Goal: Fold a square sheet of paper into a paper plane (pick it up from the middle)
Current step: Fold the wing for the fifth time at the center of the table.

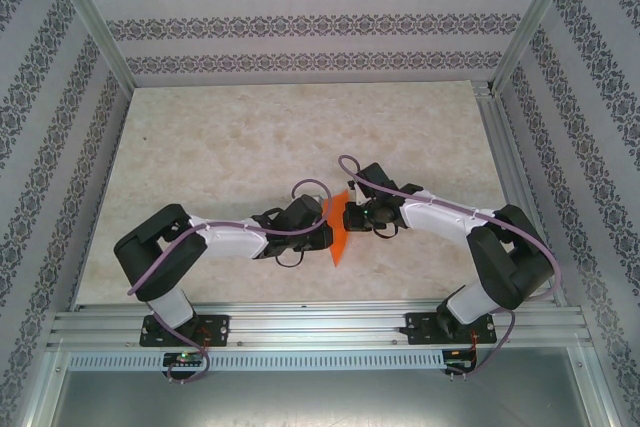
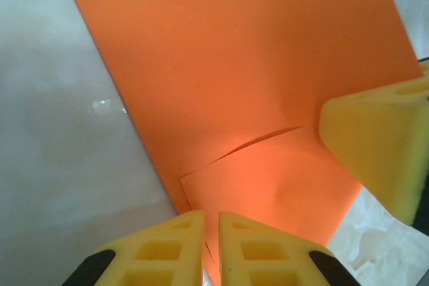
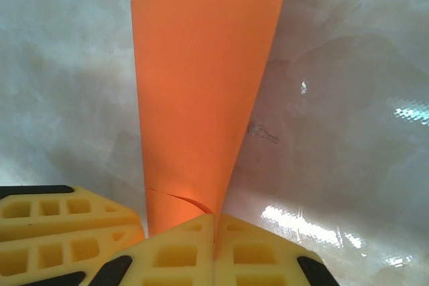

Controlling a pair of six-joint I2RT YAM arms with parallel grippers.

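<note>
The square sheet of paper (image 1: 338,232) is bright orange and folded, standing on edge between both arms at mid-table, pointed at its near end. My left gripper (image 1: 322,229) reaches it from the left. In the left wrist view its yellow fingers (image 2: 181,246) are shut to a thin slit on the lower edge of the paper (image 2: 255,85), where a folded flap overlaps. My right gripper (image 1: 350,219) comes from the right. Its jaws (image 3: 215,218) are pressed fully together on the paper (image 3: 201,85), which curls away from them.
The marbled tabletop (image 1: 250,137) stretches open behind and to both sides. Patterned walls and metal frame posts (image 1: 95,27) enclose it. The right gripper's yellow finger (image 2: 375,145) sits close at the right of the left wrist view.
</note>
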